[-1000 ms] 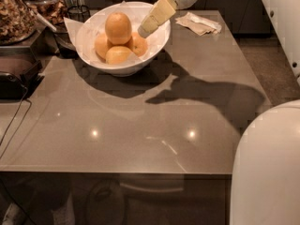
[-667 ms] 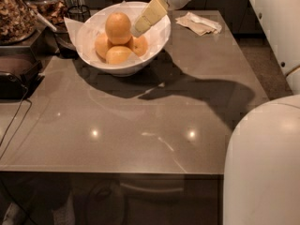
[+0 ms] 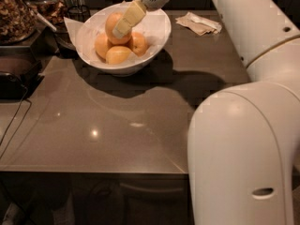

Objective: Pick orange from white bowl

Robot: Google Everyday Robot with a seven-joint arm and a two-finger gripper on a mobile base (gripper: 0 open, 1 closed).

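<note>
The white bowl (image 3: 157, 34) stands at the back of the grey table, lined with thin white paper. Several oranges lie in it. The largest, the orange (image 3: 111, 22), sits on top of three smaller ones (image 3: 102, 45). My gripper (image 3: 120, 30) reaches down from the top of the camera view into the bowl. Its pale yellow tip lies across the right side of the top orange and hides part of it.
A crumpled paper napkin (image 3: 199, 23) lies right of the bowl. A jar of dry food (image 3: 14, 13) and a black appliance (image 3: 16, 74) with a cable stand at the left. My white arm (image 3: 243, 139) fills the right foreground. The table's front edge (image 3: 93, 171) runs across below.
The gripper has moved left and down, from above the bowl's right rim to over the top orange. The arm has swung further into the right of the view.
</note>
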